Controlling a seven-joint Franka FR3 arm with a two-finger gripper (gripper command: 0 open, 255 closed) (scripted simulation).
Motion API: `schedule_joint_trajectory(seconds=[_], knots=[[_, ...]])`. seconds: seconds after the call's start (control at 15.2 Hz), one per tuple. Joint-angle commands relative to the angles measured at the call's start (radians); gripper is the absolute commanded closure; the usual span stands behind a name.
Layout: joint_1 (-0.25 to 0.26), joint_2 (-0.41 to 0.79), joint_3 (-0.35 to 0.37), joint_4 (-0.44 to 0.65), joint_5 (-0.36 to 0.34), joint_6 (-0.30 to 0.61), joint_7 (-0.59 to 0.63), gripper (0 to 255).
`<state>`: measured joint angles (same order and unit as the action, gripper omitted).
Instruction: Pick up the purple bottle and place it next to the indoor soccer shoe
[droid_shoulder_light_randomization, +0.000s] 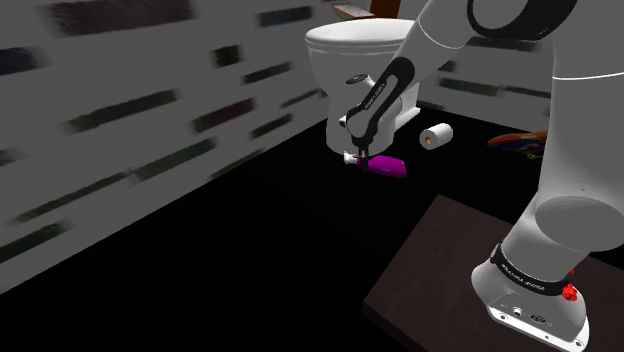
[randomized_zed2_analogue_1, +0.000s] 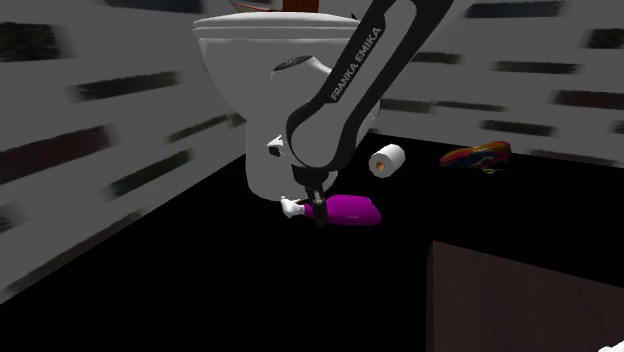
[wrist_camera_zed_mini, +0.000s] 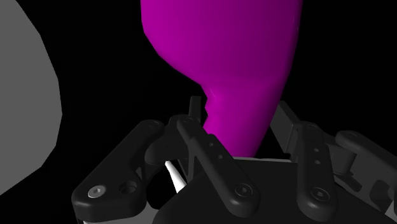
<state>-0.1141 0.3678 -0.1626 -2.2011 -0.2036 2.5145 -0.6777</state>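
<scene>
Shoulder view, bottle: the shiny purple bottle (droid_shoulder_light_randomization: 388, 167) is seen lying on its side on the black floor (droid_shoulder_light_randomization: 250, 260), just in front of the big white toilet (droid_shoulder_light_randomization: 350, 50).
Shoulder view, gripper: the black gripper (droid_shoulder_light_randomization: 356, 157) is set down on the bottle's end nearest the toilet.
Shoulder view, other things: a white toilet paper roll (droid_shoulder_light_randomization: 436, 136) and a colourful soccer shoe (droid_shoulder_light_randomization: 515, 141) are seen further to that view's right. The shoe is well apart from the bottle.
Second exterior view, bottle: a small white cap (randomized_zed2_analogue_1: 293, 208) is seen at the bottle's narrow end, just past the gripper.
Wrist view, fingers (wrist_camera_zed_mini: 210, 146): the bottle's thin neck is squeezed between them, one on each side.
Wrist view, side: a rounded grey shape (wrist_camera_zed_mini: 25, 95) is seen beside the gripper.
</scene>
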Motion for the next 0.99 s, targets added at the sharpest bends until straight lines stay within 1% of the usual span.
schedule_joint_trajectory(seconds=[0.0, 0.92], knots=[[0.002, -0.025, 0.000, -0.003, 0.000, -0.022, -0.002, 255], [0.008, -0.167, -0.001, 0.016, 0.003, -0.182, -0.026, 255]])
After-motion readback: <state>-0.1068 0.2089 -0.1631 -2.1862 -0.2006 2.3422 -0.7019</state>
